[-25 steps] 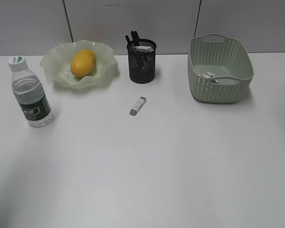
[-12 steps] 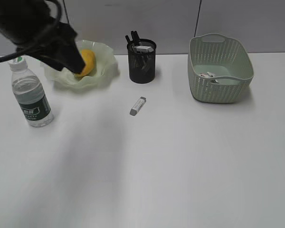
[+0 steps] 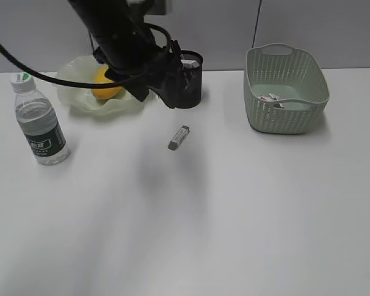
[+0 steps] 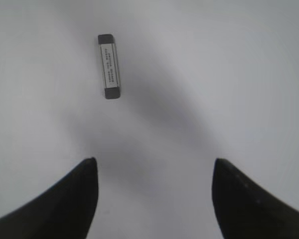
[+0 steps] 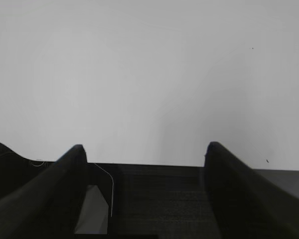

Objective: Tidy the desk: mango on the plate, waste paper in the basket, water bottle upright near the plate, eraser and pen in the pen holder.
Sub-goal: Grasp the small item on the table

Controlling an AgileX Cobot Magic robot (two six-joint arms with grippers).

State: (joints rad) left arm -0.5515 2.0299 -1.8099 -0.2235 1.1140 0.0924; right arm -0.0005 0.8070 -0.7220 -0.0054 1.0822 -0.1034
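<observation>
A grey-and-white eraser lies on the white desk in front of the black mesh pen holder; it also shows in the left wrist view. My left gripper hangs above the desk just behind the eraser, open and empty, and partly hides the holder. The mango lies in the wavy green plate. The water bottle stands upright to the left of the plate. The waste paper lies in the green basket. My right gripper is open and empty, out of the exterior view.
The left arm reaches in from the upper left over the plate. A grey wall runs close behind the plate, pen holder and basket. The right wrist view shows only bare white surface and a dark edge below the fingers.
The left arm came into view from the upper left and swept right across the plate; it now hangs by the pen holder, behind the eraser. The objects have not moved.
</observation>
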